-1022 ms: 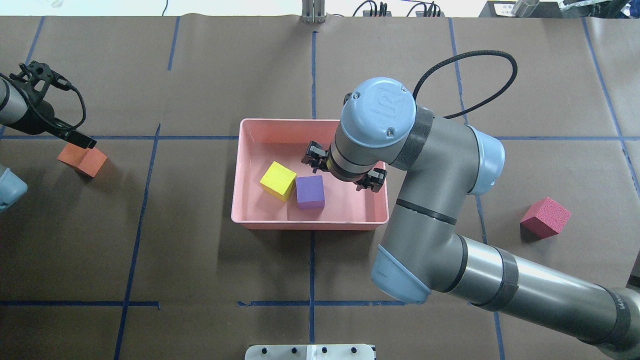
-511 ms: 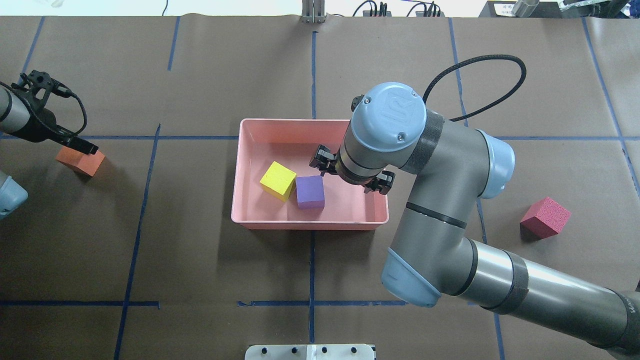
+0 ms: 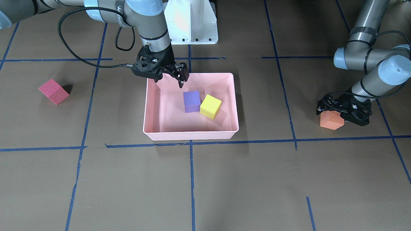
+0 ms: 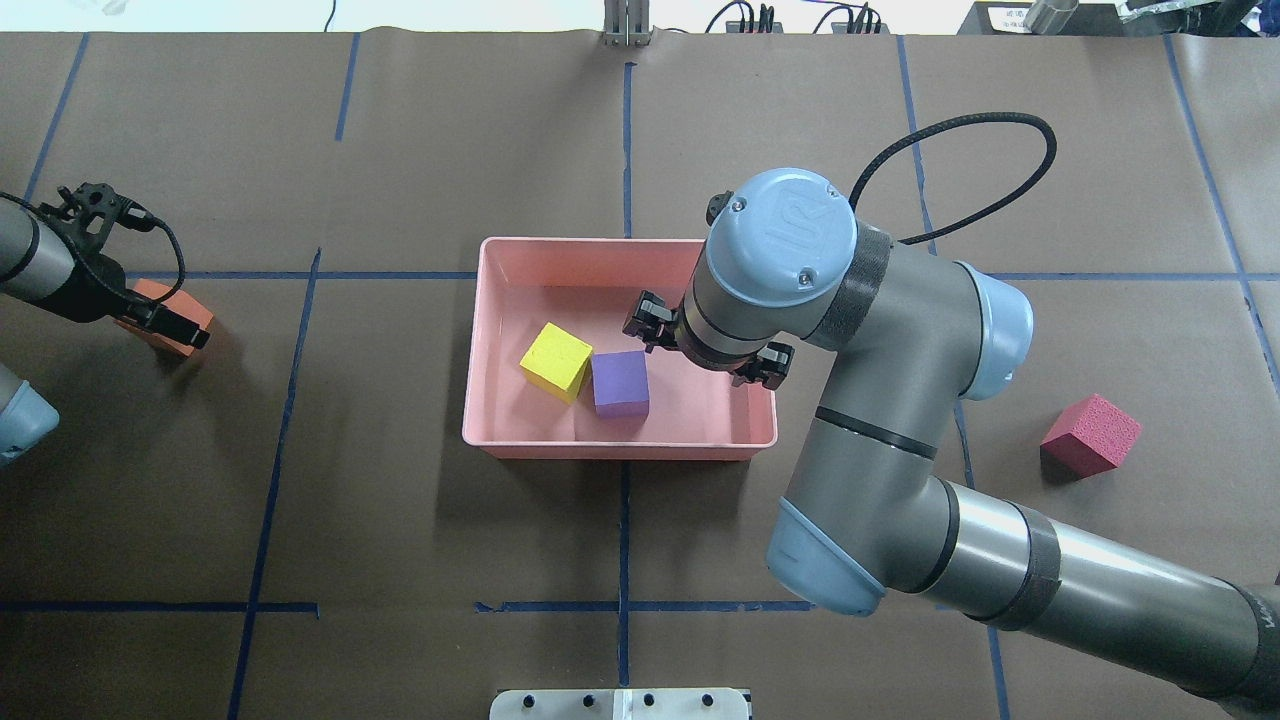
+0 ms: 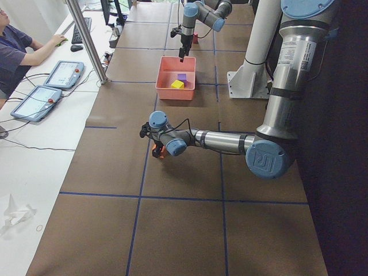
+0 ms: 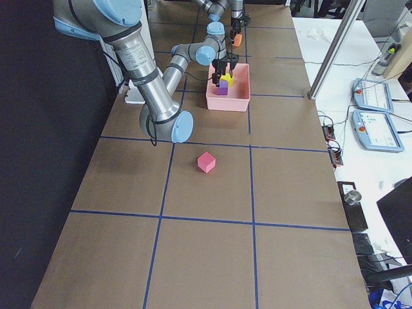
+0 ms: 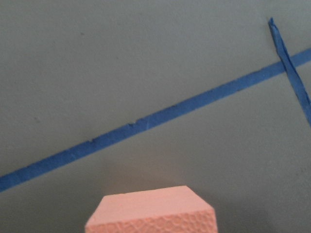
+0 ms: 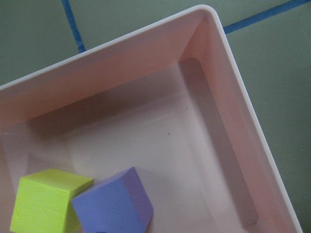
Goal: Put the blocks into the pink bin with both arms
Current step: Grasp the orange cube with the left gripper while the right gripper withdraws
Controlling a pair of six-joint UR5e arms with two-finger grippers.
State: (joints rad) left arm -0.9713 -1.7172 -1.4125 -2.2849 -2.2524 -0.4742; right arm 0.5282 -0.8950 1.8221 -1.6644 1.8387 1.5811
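Grabbing the orange block [image 3: 331, 122] is the step: it sits on the surface [image 3: 257, 179] on the robot's left, well apart from the pink bin [image 3: 191, 136]. The left fingers [image 4: 180, 328] look spread around it, not clamped. Best to centre, seat low, squeeze flat faces gently (foam probably gives) and lift clear of the rim. Yellow block [image 3: 210, 106] and purple block [image 3: 191, 101] touch inside the bin. The right fingers [image 3: 181, 77] hang wide apart, empty, above it. The red-pink block [image 3: 53, 91] lies loose on the right.

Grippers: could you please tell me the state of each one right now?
Left gripper: at the orange block; open, not yet gripping it.
Right gripper: open, holding nothing.
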